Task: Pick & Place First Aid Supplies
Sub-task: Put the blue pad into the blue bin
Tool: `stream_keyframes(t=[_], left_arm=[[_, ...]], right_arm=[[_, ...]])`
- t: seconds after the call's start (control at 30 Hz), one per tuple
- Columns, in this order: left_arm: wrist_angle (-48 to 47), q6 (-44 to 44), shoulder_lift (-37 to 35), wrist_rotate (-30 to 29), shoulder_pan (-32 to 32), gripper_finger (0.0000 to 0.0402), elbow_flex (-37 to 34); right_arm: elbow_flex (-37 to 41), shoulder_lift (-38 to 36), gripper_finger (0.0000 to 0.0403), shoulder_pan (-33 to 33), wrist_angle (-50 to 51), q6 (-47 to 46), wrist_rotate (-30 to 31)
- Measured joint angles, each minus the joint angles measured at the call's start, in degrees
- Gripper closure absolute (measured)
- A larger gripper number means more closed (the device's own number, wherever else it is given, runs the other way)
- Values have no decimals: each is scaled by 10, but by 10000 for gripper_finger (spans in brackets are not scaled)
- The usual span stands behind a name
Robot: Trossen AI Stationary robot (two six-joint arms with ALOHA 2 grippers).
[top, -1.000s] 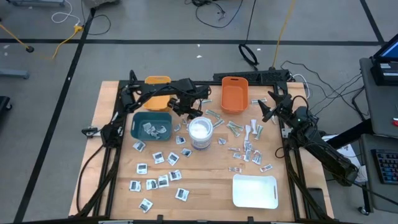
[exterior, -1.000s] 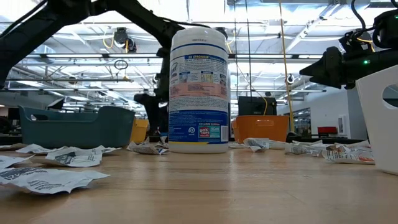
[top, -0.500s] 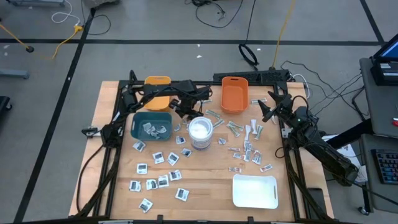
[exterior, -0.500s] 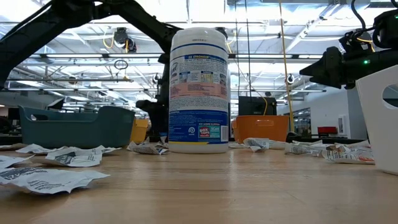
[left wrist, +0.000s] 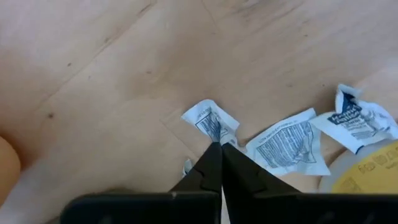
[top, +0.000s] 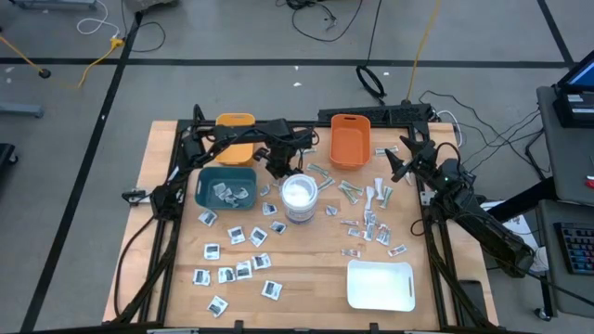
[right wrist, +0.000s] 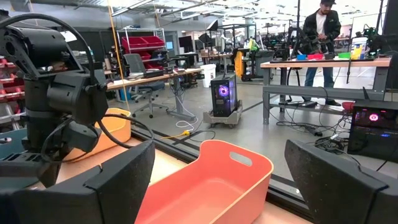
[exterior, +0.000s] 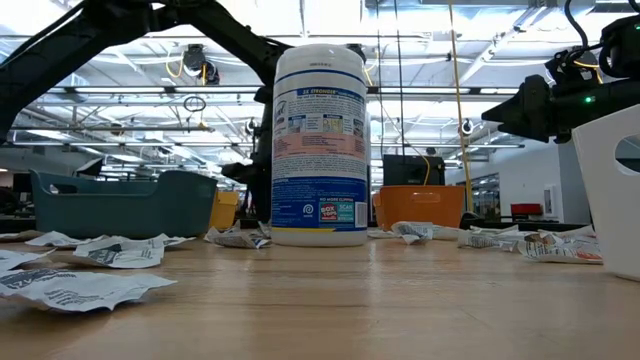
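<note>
From above, the left gripper [top: 281,167] sits low beside the white canister [top: 299,197], first aid packets [top: 243,269] strewn across the table [top: 306,283]. The left wrist view shows its fingers clenched on a small white packet [left wrist: 209,119]. The right gripper [right wrist: 214,180] hovers spread wide near the orange bin [right wrist: 208,183]

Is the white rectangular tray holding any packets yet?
No, in the high view the white rectangular tray near the table's front edge shows only its bare white inside.
</note>
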State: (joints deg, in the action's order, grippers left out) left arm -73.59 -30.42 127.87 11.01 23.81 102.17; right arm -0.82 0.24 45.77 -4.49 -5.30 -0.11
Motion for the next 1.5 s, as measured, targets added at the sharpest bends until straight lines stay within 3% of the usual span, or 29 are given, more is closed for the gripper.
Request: stream_keyframes(t=[0.7,1.3,1.5], left_arm=[[-45,81,-146,-27,7,401,13],[4,59,-399,-52,3,401,-296],[5,57,-466,-56,13,402,-368]], right_arm=[[0,0,46,0,0,0,0],[0,0,46,0,0,0,0],[0,0,46,0,0,0,0]])
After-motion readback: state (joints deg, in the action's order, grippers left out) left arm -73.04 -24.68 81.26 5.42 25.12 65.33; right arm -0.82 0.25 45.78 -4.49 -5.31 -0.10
